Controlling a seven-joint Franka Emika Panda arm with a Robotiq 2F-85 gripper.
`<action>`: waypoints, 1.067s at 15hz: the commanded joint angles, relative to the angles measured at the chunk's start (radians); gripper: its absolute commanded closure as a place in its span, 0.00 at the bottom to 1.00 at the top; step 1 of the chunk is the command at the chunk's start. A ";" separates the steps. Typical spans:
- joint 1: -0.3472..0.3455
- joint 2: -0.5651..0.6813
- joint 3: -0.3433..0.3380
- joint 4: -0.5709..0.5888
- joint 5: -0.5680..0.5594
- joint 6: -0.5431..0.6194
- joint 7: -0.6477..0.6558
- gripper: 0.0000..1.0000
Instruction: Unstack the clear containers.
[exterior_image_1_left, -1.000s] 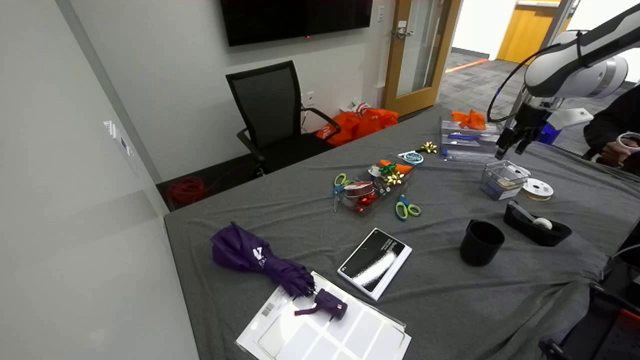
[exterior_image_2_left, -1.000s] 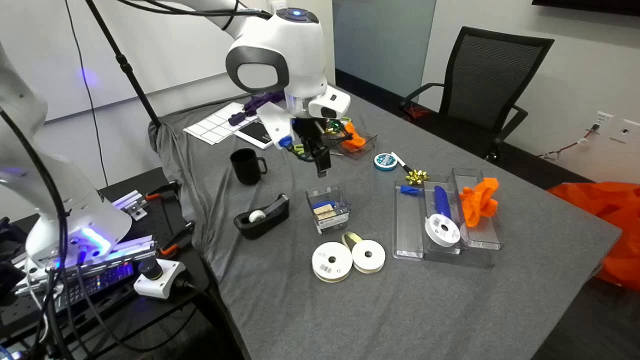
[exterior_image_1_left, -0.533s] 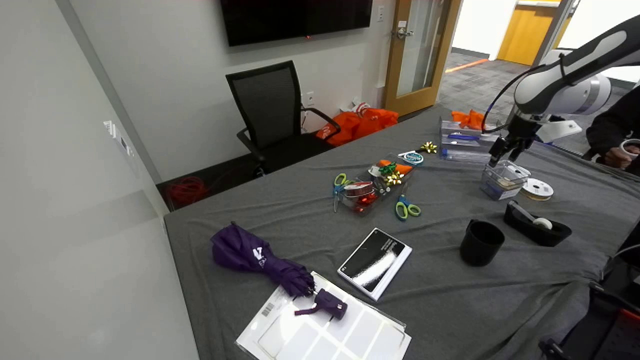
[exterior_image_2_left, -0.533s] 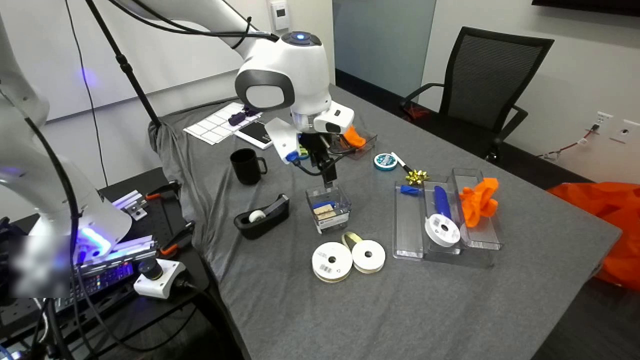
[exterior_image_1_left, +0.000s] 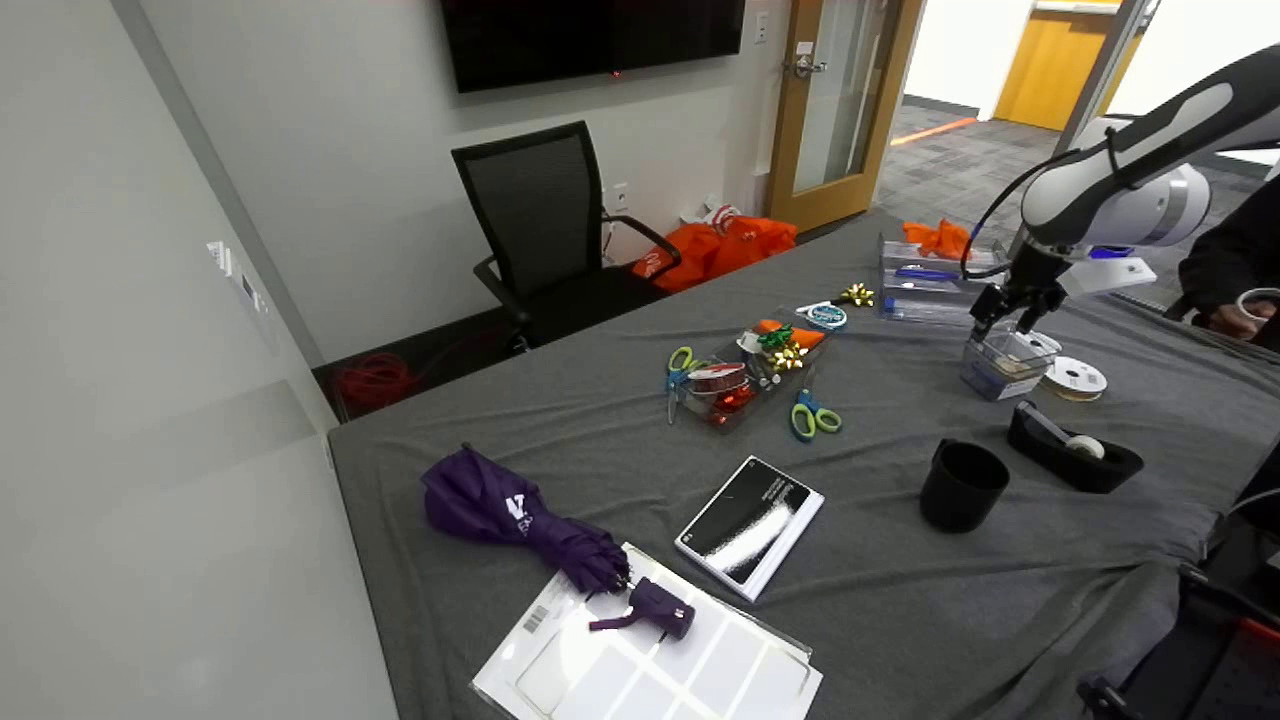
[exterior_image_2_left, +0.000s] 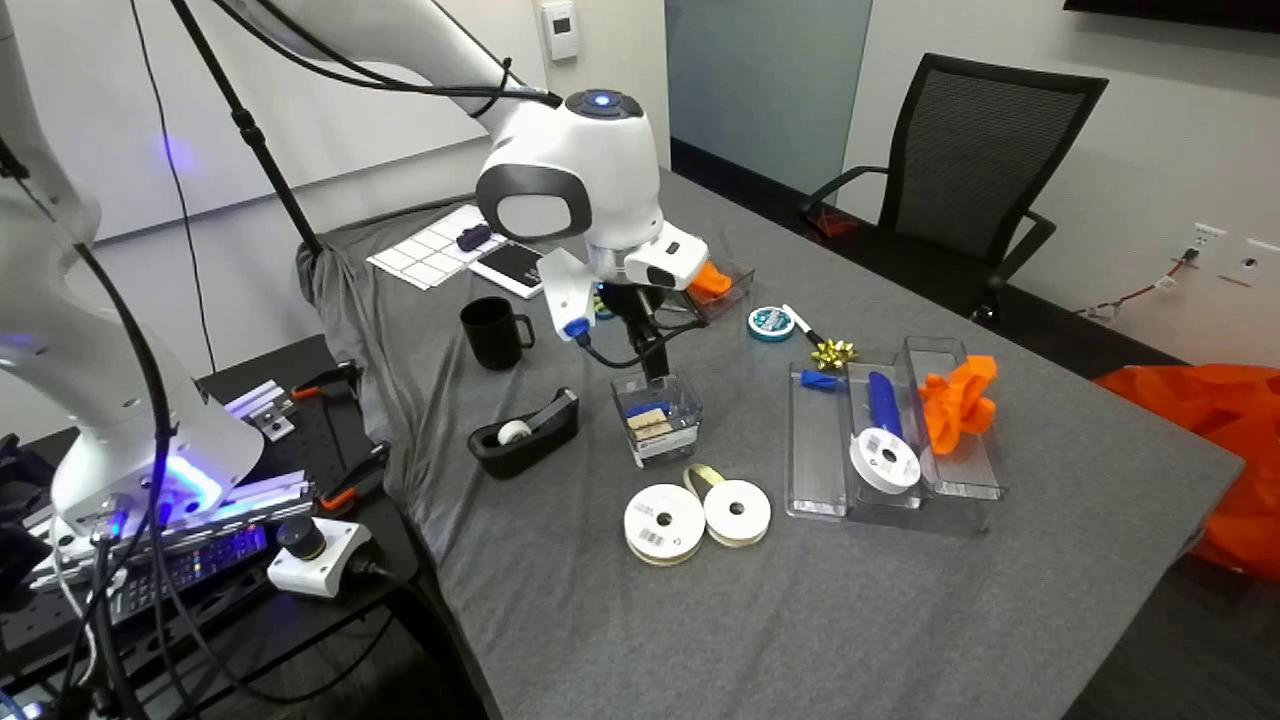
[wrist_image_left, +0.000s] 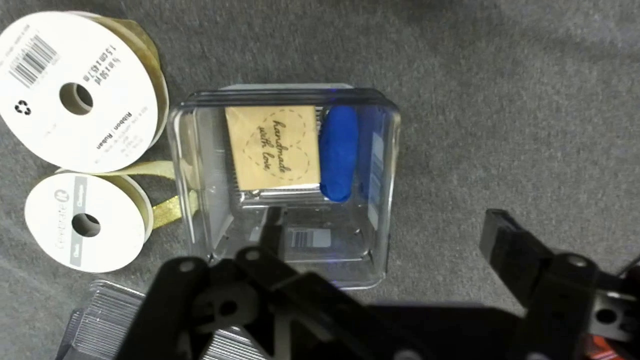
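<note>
Lower than before, we hold our gripper (wrist_image_left: 385, 217) spread at the clear containers (wrist_image_left: 330, 220); grey cloth (exterior_image_2_left: 850, 620) lies underneath, an office chair (exterior_image_1_left: 545, 210) by the wall (exterior_image_1_left: 690, 130).

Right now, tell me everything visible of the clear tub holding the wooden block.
The tub is see-through and plastic-looking, squarish and open-topped, with rounded corners and a white label on one side. It sits upright on the gray cloth. Inside lie the wooden block and a blue piece. From the wrist, the open hand shows one finger over the tub's inside, the other beyond its wall; contact or nesting I cannot confirm.
</note>
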 joint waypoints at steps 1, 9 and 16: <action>-0.022 0.014 0.025 -0.008 0.005 0.033 0.037 0.00; -0.023 0.025 0.033 -0.003 -0.008 0.034 0.039 0.26; -0.020 0.025 0.032 -0.005 -0.014 0.044 0.042 0.76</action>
